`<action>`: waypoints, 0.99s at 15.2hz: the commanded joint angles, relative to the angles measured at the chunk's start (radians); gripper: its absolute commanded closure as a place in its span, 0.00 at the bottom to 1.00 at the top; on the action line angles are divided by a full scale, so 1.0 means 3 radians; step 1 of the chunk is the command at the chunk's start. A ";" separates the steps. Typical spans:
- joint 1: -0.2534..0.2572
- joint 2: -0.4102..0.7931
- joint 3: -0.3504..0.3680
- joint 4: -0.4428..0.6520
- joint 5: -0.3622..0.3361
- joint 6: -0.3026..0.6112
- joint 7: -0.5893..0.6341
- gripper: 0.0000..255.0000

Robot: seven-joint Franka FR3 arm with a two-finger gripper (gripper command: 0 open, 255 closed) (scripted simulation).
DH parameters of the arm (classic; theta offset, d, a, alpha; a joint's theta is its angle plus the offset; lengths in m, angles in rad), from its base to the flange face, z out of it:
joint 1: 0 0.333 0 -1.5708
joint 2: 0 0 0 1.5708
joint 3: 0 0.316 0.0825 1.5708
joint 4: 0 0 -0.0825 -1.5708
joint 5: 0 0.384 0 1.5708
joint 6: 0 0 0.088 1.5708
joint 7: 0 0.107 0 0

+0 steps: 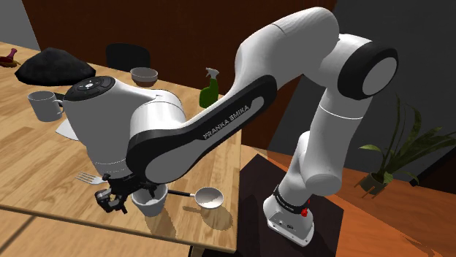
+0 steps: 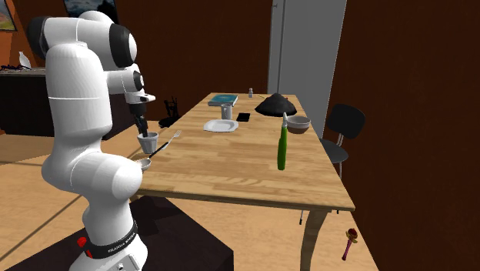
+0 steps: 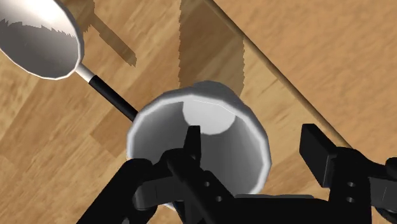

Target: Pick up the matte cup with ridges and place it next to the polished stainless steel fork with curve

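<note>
The grey ridged cup [image 1: 151,201] stands upright on the wooden table [image 1: 44,168] near its front edge, also seen as the cup [image 2: 148,142] beside the arm. The silver fork [image 1: 89,177] lies just beyond it, towards the shoulder view's left; the fork [image 2: 165,144] lies close by the cup. My gripper [image 3: 254,143] is right above the cup [image 3: 210,121], open. One finger [image 3: 191,146] hangs inside the cup and the other stands outside the wall with a gap. The gripper [image 1: 139,191] touches nothing that I can see.
A metal ladle [image 1: 207,196] with a black handle lies next to the cup, near the table's edge. Farther back stand a grey mug [image 1: 45,106], a bowl [image 1: 144,74], a green spray bottle [image 1: 210,91] and a black heap [image 1: 55,66].
</note>
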 commanded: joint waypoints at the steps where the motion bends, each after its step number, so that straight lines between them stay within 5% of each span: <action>1: 0.0000 0.0000 0.0000 0.0000 0.0000 0.0000 0.0000 0.00; 4: 0.0000 0.0000 0.0000 0.0000 0.0000 0.0000 0.0000 0.00; 8: -0.0005 -0.0118 0.0021 0.0307 0.0085 -0.0405 -0.0059 0.00; 15: -0.0005 -0.0119 0.0020 0.0307 0.0085 -0.0405 -0.0059 0.00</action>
